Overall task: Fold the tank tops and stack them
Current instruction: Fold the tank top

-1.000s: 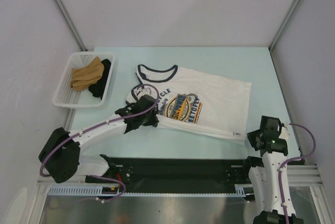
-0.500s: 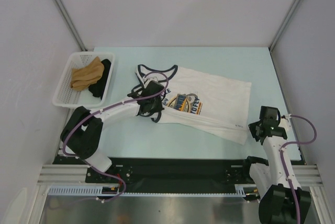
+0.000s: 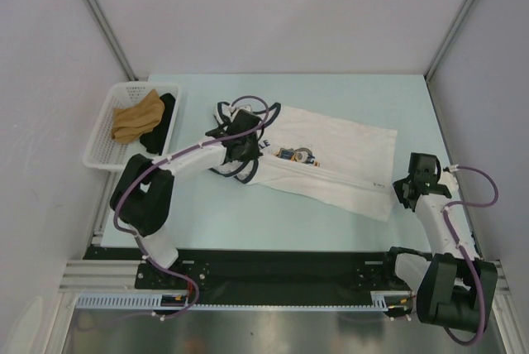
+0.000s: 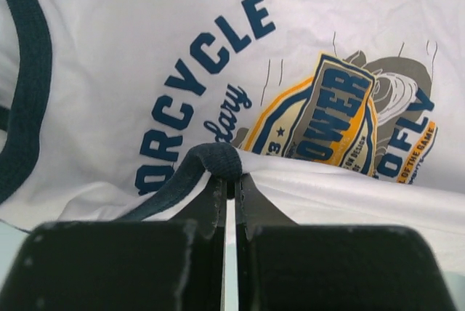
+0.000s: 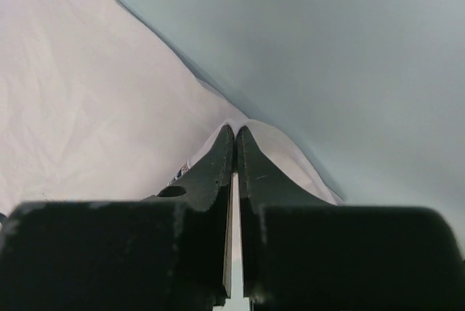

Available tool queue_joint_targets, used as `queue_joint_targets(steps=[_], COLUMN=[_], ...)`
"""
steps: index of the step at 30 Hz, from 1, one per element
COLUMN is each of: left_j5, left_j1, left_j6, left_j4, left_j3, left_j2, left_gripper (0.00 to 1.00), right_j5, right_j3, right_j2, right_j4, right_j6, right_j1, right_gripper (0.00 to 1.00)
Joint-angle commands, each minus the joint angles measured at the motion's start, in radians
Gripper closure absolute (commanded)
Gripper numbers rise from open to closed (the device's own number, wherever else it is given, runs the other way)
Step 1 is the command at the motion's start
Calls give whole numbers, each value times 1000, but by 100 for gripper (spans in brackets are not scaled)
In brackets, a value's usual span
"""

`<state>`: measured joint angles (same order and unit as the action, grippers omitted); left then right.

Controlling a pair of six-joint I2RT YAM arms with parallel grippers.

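Observation:
One white tank top (image 3: 339, 151) with navy trim and a blue-and-orange chest print (image 3: 296, 155) lies on the table, its near edge folded up over the print. My left gripper (image 3: 245, 149) is shut on the navy armhole trim (image 4: 218, 160) and holds it above the lettering (image 4: 203, 93). My right gripper (image 3: 411, 187) is shut on the white hem corner (image 5: 251, 131) at the top's right end, lifted off the table. The neck trim (image 3: 245, 109) lies bunched behind the left gripper.
A white basket (image 3: 102, 135) at the far left holds tan cloth (image 3: 135, 117) and dark cloth (image 3: 163, 126). The pale green table (image 3: 331, 89) is walled at the left, back and right. A black rail (image 3: 281, 275) runs along the near edge.
Both grippers have moved away from me, carrying the top's near edge up over the print. The fold now covers most of the print. The right gripper has gone back along the right side.

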<state>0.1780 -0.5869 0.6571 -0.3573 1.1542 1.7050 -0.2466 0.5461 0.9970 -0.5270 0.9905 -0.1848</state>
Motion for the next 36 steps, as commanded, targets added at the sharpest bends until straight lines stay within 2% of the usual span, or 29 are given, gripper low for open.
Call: queue_joint_targets(steps=[1, 5, 8, 10, 11, 12, 13, 14, 17, 18, 19, 22, 27, 32, 36], left_j5=[41, 55, 51, 41, 35, 31, 29, 29, 34, 43, 44, 40, 5, -5, -28], left_j1=[24, 32, 42, 53, 56, 61, 67, 70, 84, 87, 91, 108, 195, 317, 389], left_j6=[-51, -59, -63, -65, -65, -71, -73, -73, -80, -83, -85, -94, -65, -1, 30], left_j4=[-5, -19, -26, -25, -25, -13, -9, -6, -9, -9, -8, -20, -29, -35, 4], left_j3=[87, 160, 200, 219, 222, 219, 216, 213, 185, 161, 147, 99, -25, -116, -178], left_j2=[47, 108, 142, 156, 159, 157, 148, 140, 82, 59, 39, -33, -143, -165, -163], left_gripper=[100, 100, 99, 94, 79, 72, 64, 44, 12, 6, 0, 0, 2, 11, 13], right_j5=[-105, -112, -126, -132, -134, -138, -132, -129, -126, -134, -135, -122, -44, 36, 75], right_j3=[46, 57, 74, 98, 109, 120, 133, 141, 144, 141, 138, 143, 75, -21, -60], right_j2=[55, 138, 201, 235, 252, 276, 279, 282, 235, 218, 174, 96, -30, -104, -103], right_j4=[67, 129, 160, 170, 173, 168, 173, 168, 136, 127, 116, 49, -44, -83, -114], right_j6=[-16, -16, -16, -27, -30, -32, -44, -56, -81, -85, -93, -113, -107, -59, -33], right_j1=[-1, 4, 7, 7, 5, 5, 1, 1, 5, 7, 8, 13, 48, 56, 68], right_gripper=[97, 98, 93, 67, 57, 45, 45, 44, 43, 34, 30, 26, 32, 34, 36])
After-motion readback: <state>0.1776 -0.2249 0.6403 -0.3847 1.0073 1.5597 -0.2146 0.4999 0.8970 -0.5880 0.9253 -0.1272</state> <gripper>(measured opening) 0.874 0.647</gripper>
